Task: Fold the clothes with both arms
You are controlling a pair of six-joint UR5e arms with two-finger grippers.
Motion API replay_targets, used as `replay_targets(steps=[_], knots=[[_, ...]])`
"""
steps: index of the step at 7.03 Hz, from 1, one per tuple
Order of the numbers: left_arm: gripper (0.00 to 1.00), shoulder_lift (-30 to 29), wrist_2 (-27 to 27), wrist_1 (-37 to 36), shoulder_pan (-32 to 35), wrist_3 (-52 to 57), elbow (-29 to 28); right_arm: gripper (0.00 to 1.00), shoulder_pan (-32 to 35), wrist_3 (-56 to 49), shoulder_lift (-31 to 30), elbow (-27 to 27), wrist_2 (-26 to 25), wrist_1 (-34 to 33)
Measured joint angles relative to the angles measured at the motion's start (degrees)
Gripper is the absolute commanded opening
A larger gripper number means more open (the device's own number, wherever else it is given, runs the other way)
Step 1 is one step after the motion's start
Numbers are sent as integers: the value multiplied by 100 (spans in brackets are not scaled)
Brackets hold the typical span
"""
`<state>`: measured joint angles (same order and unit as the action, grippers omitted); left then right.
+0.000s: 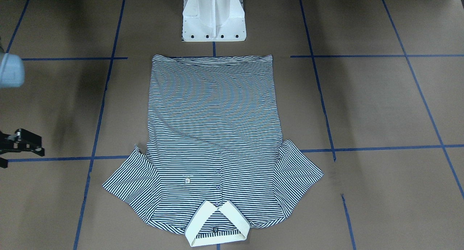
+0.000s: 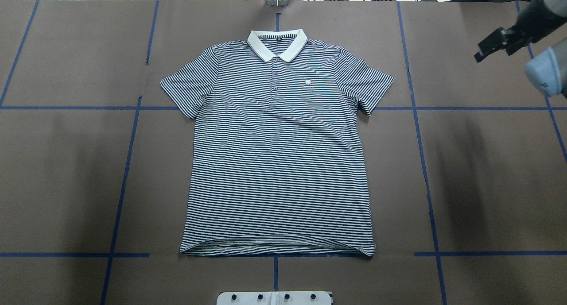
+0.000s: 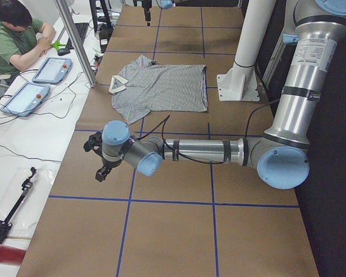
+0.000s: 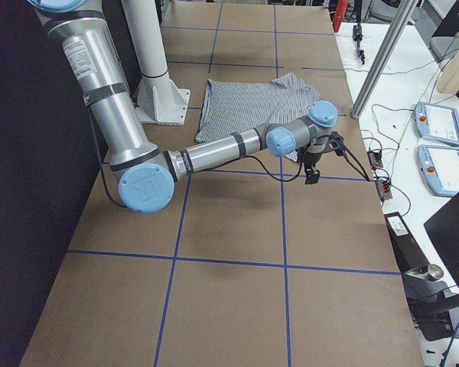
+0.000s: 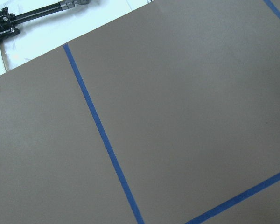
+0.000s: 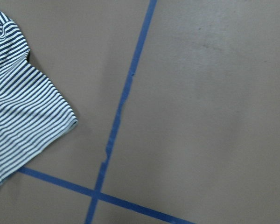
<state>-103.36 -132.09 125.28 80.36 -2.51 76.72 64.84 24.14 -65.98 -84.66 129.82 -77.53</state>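
Brown paper covers the whole bench (image 2: 66,163), gridded with blue tape (image 2: 119,185). The striped polo shirt (image 2: 279,163) lies flat in the middle, face up, with its collar (image 2: 277,44) on the far side from the robot's white pedestal (image 1: 214,14) and its hem nearest it. Both sleeves are spread out, and nothing looks folded yet.

The right fingers (image 2: 487,44) hang out past the sleeve on that side, well apart from the cloth. The left fingers (image 3: 102,172) are way off over bare paper at the other end. Both pairs are wide open, and neither has hold of the shirt.

What I'd worry about:
- **Single layer:** a pinch at a sleeve or shoulder could catch only the top layer, so the back stays put and bunches.
- **Sliding:** thin knit on smooth paper could slide rather than hinge.
- **Uneven lift:** if the arms lift out of step, the stripes go crooked. There's already a diagonal crease across the chest that could get folded in.

Writing-wise, the little shield chest logo (image 2: 309,82) and the tag inside the collar (image 1: 215,229) are both too small to read.
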Motion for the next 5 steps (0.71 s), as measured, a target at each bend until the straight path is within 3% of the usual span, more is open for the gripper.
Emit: replay_targets(steps=[1,3,5], knots=[[100,-109,101,53,-335,-445,1,100,-391,849,142,229,-416,609],[100,-361,229,170,-644,-1592,36,100,-768,1772,707,1291,-747,1701],[100,-477,429,260,-726,-1946,55,100,-970,1905,1048,1875,-937,1977]])
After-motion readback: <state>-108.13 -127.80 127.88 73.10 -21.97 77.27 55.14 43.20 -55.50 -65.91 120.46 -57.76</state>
